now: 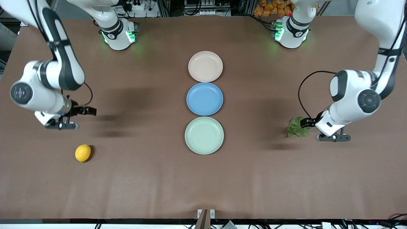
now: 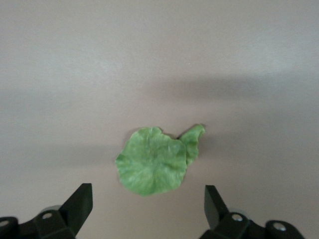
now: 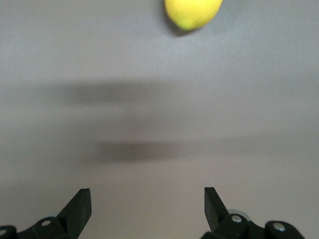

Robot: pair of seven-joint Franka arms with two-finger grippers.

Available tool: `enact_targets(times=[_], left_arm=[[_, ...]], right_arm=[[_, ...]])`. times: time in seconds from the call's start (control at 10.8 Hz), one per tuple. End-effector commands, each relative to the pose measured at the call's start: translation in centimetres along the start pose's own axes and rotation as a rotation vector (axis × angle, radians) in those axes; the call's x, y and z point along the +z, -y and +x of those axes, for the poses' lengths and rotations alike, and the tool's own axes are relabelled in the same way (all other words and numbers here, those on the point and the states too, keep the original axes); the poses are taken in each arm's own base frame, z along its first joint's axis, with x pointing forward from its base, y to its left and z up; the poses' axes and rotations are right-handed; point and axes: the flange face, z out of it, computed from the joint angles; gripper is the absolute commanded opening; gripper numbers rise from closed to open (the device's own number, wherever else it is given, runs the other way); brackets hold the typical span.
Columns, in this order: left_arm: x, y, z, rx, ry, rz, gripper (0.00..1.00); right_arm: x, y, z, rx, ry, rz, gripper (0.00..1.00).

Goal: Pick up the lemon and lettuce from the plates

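Note:
The lemon (image 1: 82,153) lies on the bare brown table toward the right arm's end, on no plate. It also shows in the right wrist view (image 3: 193,12). My right gripper (image 1: 89,111) hangs open and empty over the table, apart from the lemon; its fingers (image 3: 79,206) hold nothing. The lettuce (image 1: 297,127) lies on the table toward the left arm's end and shows in the left wrist view (image 2: 154,164). My left gripper (image 1: 306,122) is open and empty well above the table near the lettuce. The beige-pink plate (image 1: 205,66) and the mint green plate (image 1: 204,135) are both empty.
A blue plate (image 1: 204,99), also empty, sits between the two other plates in a row down the table's middle. The arm bases stand along the table's edge farthest from the front camera.

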Motion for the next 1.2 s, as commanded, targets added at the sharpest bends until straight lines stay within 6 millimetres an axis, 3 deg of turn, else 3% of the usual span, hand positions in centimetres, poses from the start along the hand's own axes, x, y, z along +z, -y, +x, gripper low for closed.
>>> enact_targets(times=[0.0,0.09,0.28,0.46,0.74,1.11], left_arm=[[-7.2,-0.3,0.6,0.001,0.018,-0.008,1.0],[-9.5,-0.7,0.3,0.007,0.011,-0.003,1.0],[-13.7,-0.3,-0.1,0.004,-0.009,0.013,1.0],[-17.4,0.2,-0.3,-0.008,-0.05,0.022,1.0],[-22.3,0.0,-1.8,-0.01,-0.037,0.035,1.0],[-25.8,0.2,-3.2,-0.024,-0.054,0.035,1.0]], right_arm=[[-3.1,0.6,-6.6,0.001,-0.047,0.004,1.0],[-3.4,0.5,-7.9,0.003,-0.04,0.004,1.0],[-4.7,0.2,-8.4,0.011,-0.04,0.006,1.0],[-7.7,0.1,-8.9,0.009,-0.089,0.004,1.0],[-16.8,-0.5,-7.7,0.015,-0.094,0.002,1.0],[-29.6,-0.1,-8.9,0.02,-0.131,0.024,1.0]])
